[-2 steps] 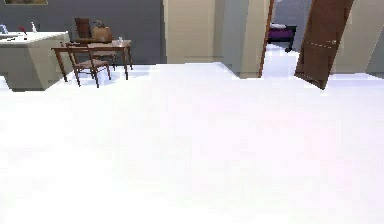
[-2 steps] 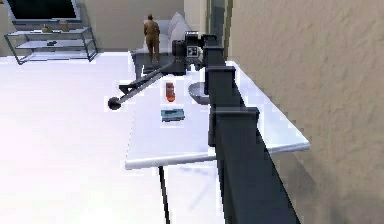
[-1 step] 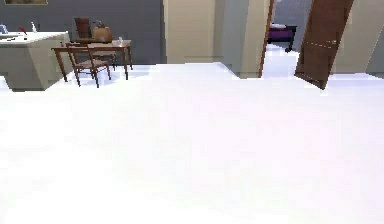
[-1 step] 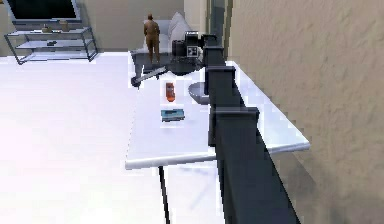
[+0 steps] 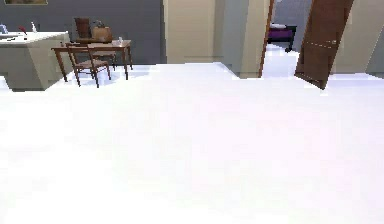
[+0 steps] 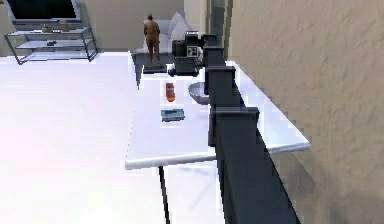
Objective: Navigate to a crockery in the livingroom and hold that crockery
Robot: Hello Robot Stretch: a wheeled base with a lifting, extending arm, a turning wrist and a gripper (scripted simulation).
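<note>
A grey bowl (image 6: 198, 96) sits on the white table (image 6: 150, 140) in the arm side view, partly hidden behind the dark arm (image 6: 235, 130). The arm rises across the table's right half. At its far end is the gripper (image 6: 183, 68), past the bowl and near the table's far edge. I cannot tell whether it holds anything. A small red object (image 6: 170, 90) stands left of the bowl, and a flat teal object (image 6: 173, 115) lies nearer.
A brown statue (image 6: 151, 35) stands on the far end of the table; a TV stand (image 6: 50, 45) is at the far left, and a beige wall (image 6: 320, 70) runs along the right. The forward view has a dining table with chairs (image 5: 95, 52), a counter (image 5: 25, 55) and an open brown door (image 5: 322, 40).
</note>
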